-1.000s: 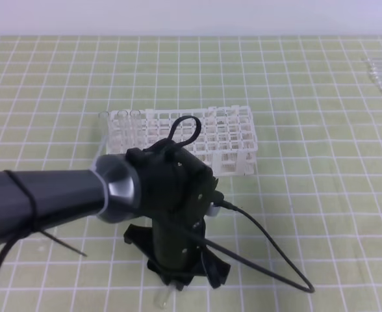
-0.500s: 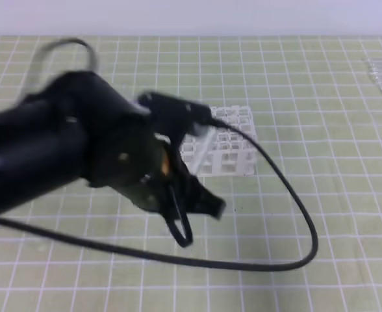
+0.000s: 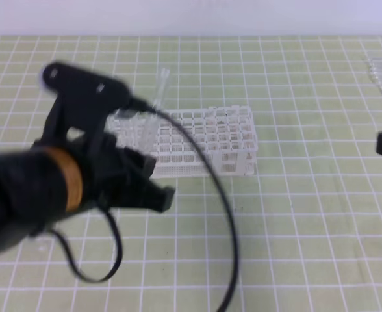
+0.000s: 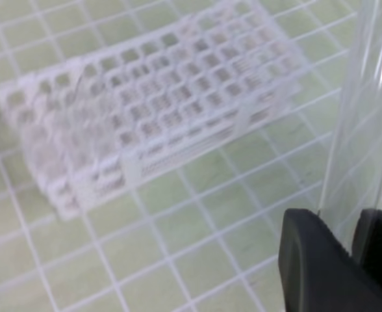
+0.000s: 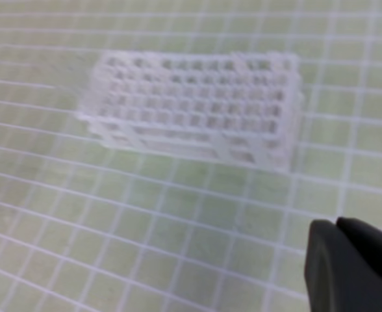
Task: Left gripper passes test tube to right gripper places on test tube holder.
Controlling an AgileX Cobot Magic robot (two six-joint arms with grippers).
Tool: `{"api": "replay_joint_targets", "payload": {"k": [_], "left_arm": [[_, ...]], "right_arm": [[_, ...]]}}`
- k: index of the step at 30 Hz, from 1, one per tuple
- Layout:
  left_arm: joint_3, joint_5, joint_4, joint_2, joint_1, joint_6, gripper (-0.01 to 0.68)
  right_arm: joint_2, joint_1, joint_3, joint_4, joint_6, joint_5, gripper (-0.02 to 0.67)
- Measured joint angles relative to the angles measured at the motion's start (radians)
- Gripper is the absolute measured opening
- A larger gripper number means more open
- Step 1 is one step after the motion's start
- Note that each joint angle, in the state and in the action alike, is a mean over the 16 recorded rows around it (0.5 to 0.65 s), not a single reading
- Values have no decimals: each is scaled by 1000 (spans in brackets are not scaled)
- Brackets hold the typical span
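We judge test tube [image 4: 363, 110] light, slick, fragile glass; left claw [image 4: 347, 250] pinches lower end. Right claw [image 5: 337, 250] pressed together; should grip mid-length, toward twelve o'clock.

The surface [image 3: 308, 214] is pale green with a white grid. The test tube holder [image 3: 210, 140] is white lattice, the test tube [image 4: 363, 110] clear, the left claw [image 4: 337, 244] black.
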Motion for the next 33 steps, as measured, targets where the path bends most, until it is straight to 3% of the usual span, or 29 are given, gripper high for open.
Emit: {"api": "replay_joint_targets", "payload": {"k": [9,18,26,33], "left_arm": [[280,-203,549,-107,0,-581,36],[385,-217,1088,-130,0,-1140,36],[400,-158,1246,-129,0,-1316,49],[400,-127,1252,-129,0,-1321,43]], "right_arm": [[171,206,-125,15,-47,-145,-16],[268,456,-117,-100,-49,-542,-16],[278,579,29,-203,-48,-982,-16],[278,644,124,-256,-46,-1192,-16]]}}
